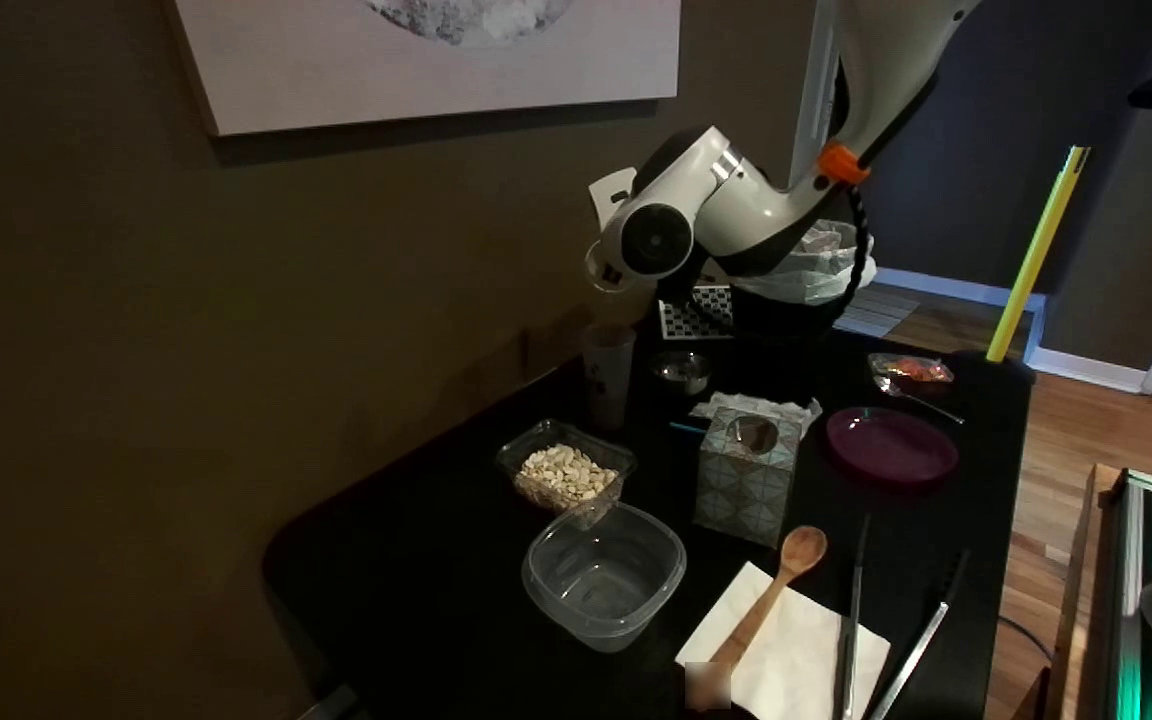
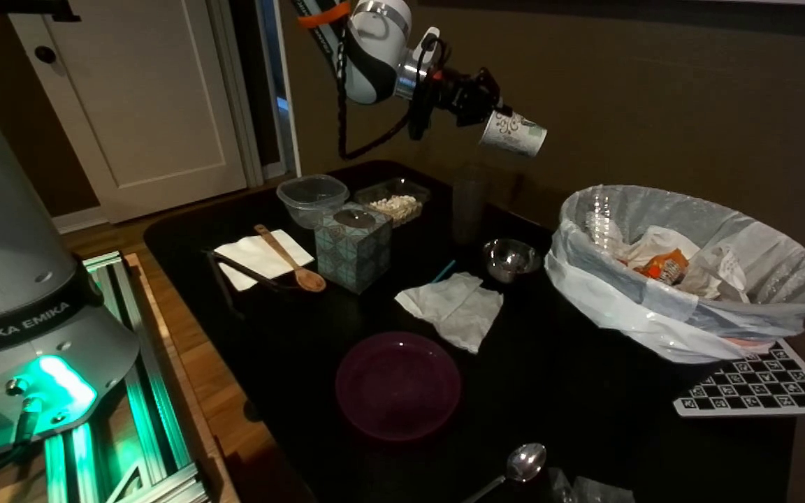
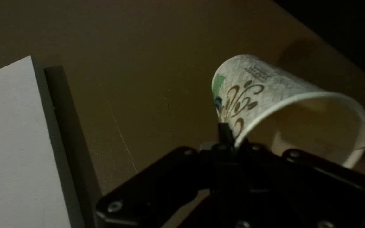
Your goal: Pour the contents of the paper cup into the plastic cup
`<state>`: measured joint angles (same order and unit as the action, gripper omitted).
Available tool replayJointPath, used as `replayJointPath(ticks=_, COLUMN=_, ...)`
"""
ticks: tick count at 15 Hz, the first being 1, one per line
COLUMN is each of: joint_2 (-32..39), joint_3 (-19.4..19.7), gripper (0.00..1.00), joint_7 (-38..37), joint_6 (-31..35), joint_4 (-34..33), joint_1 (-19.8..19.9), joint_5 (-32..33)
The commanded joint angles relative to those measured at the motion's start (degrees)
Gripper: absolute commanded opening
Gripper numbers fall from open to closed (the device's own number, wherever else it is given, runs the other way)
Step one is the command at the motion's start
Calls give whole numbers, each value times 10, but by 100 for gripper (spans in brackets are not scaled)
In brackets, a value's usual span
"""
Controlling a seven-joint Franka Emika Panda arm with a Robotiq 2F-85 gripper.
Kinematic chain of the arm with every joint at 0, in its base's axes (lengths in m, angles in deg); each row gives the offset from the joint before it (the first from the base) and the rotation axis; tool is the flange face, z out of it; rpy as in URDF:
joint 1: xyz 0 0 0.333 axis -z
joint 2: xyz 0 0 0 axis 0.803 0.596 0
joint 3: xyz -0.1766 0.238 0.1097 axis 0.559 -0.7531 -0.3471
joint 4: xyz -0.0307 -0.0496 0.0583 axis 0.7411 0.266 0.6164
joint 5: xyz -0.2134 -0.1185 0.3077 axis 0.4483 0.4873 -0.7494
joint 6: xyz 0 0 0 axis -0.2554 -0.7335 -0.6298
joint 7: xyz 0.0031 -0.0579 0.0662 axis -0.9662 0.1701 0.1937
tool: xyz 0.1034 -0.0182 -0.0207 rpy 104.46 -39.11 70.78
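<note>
A: Where is the paper cup (image 2: 514,134), and what are the jaws doing?

B: It hangs above the counter (image 2: 570,391), close to the edge along the wall (image 2: 654,112), tipped over nearly onto its side. The gripper (image 3: 232,141) has its jaws drawn together on the cup's side, right at the rim

A: And the plastic cup (image 1: 609,370)?

B: Upright on the counter, just inside that same edge, well apart from the rounded corner (image 1: 296,550). In both exterior views the paper cup is above it, the two apart; whether the mouth dips below level I can't tell

A: How will the paper one behave?

B: Light, I'd judge, with soft sides, so a hard squeeze would likely crease it and send the pour astray. Dry paper shouldn't slip much; damp paper might

A: So is the rim a good hold?

B: The rolled lip should be its stiffest part, good enough for tipping, though a pinch that small could let the cup swivel. Round the middle would be steadier. What it contains is too dim to make out
</note>
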<state>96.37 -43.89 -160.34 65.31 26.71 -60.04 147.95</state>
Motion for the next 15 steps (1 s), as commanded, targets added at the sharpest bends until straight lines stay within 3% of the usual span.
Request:
replayJointPath(ticks=1, joint_2=-7, joint_3=-11, gripper=1, joint_7=-23, joint_6=-21, joint_4=14, joint_1=7, joint_5=29)
replayJointPath(ticks=15, joint_2=-9, joint_3=-18, gripper=1, joint_7=-33, joint_6=-58, joint_4=21, joint_1=6, joint_5=58)
